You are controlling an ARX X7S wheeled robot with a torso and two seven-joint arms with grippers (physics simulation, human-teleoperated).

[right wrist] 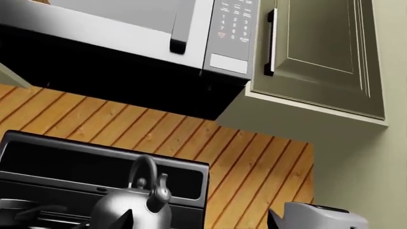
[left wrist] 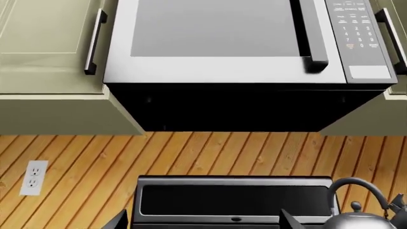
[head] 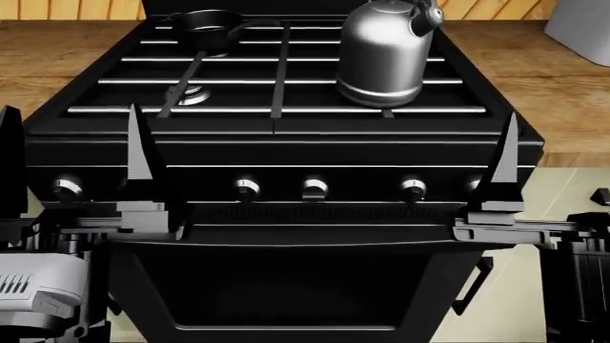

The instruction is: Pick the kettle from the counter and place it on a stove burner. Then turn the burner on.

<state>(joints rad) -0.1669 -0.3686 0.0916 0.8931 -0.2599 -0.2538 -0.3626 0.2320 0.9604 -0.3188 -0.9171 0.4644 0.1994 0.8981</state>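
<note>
The silver kettle (head: 381, 57) stands upright on the black grate at the stove's right side, and the burner under it is hidden. It also shows in the left wrist view (left wrist: 359, 217) and the right wrist view (right wrist: 130, 210). The front left stove burner (head: 191, 95) is bare. My left gripper (head: 76, 164) is open and empty in front of the left knobs (head: 67, 187); its fingers frame the stove back panel in its wrist view (left wrist: 203, 222). My right gripper (head: 570, 157) is open and empty by the stove's front right corner, as its wrist view (right wrist: 199, 222) also shows.
A small black saucepan (head: 205, 28) sits on the rear left grate. Several silver-faced knobs (head: 315, 188) line the stove front. The wooden counter (head: 67, 43) flanks the stove, with a pale grey appliance (head: 581, 21) at the right. A microwave (left wrist: 229, 43) and cabinets hang above.
</note>
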